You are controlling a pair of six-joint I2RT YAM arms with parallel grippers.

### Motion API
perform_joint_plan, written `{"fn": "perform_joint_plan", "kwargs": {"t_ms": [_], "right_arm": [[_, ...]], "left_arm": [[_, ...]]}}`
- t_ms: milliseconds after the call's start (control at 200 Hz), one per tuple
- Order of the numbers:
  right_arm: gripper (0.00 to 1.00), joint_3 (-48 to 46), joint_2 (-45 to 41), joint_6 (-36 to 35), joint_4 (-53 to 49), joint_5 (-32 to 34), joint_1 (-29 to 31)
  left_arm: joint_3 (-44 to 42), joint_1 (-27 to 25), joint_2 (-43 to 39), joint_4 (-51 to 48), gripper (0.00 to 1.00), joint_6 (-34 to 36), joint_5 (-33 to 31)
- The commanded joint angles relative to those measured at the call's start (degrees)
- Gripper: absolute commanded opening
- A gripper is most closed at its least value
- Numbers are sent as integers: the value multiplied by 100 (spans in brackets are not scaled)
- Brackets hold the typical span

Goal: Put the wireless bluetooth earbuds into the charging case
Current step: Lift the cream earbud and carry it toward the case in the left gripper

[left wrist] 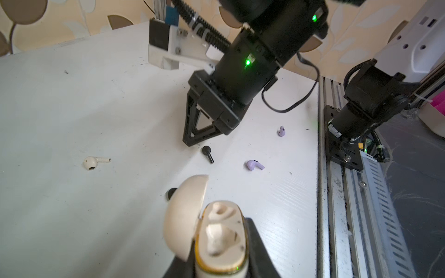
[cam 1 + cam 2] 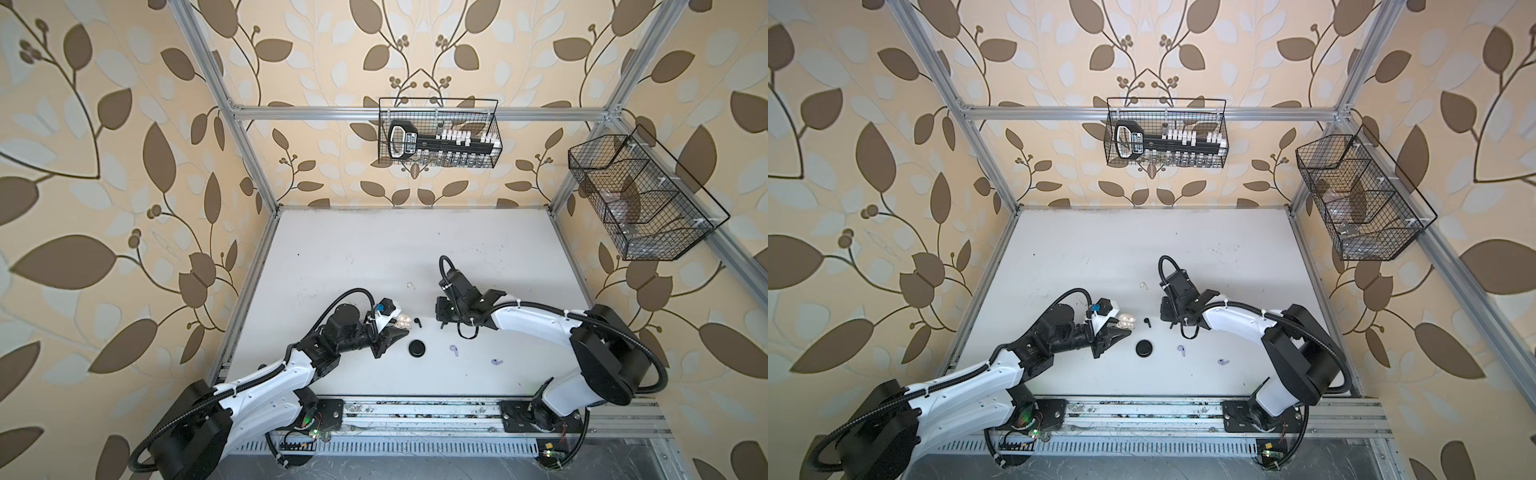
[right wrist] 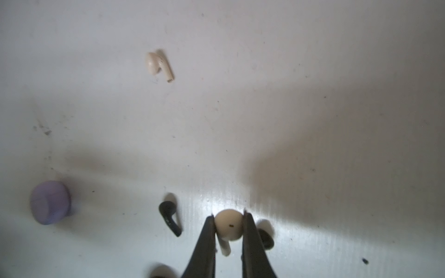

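Observation:
My left gripper point(image 1: 220, 233) is shut on a cream charging case point(image 1: 222, 243) whose lid point(image 1: 185, 216) stands open, showing two sockets with nothing in them. My right gripper point(image 3: 228, 215) points down at the table to the right of the case point(image 2: 402, 322) and is shut on the round head of a white earbud point(image 3: 227, 228). A second white earbud point(image 3: 159, 63) lies loose farther back. One black earbud point(image 3: 169, 216) lies beside the fingers, and another dark one point(image 3: 266, 238) is half hidden behind a finger. Two lavender earbuds point(image 2: 453, 350) point(image 2: 495, 361) lie nearer the front.
A round black case point(image 2: 417, 348) sits shut on the table in front of the left gripper. A lavender case point(image 3: 50, 203) shows only in the right wrist view. Two wire baskets point(image 2: 438, 133) point(image 2: 640, 199) hang on the walls. The arms' mounting rail point(image 2: 415, 411) runs along the front edge.

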Motion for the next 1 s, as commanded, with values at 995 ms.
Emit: {"fn": "perform_joint_plan", "kwargs": {"t_ms": [995], "right_arm": [[13,-1023,-1493,1946,2887,2286,2194]], "left_arm": [[701,5,1389,1393,0,-360,60]]}}
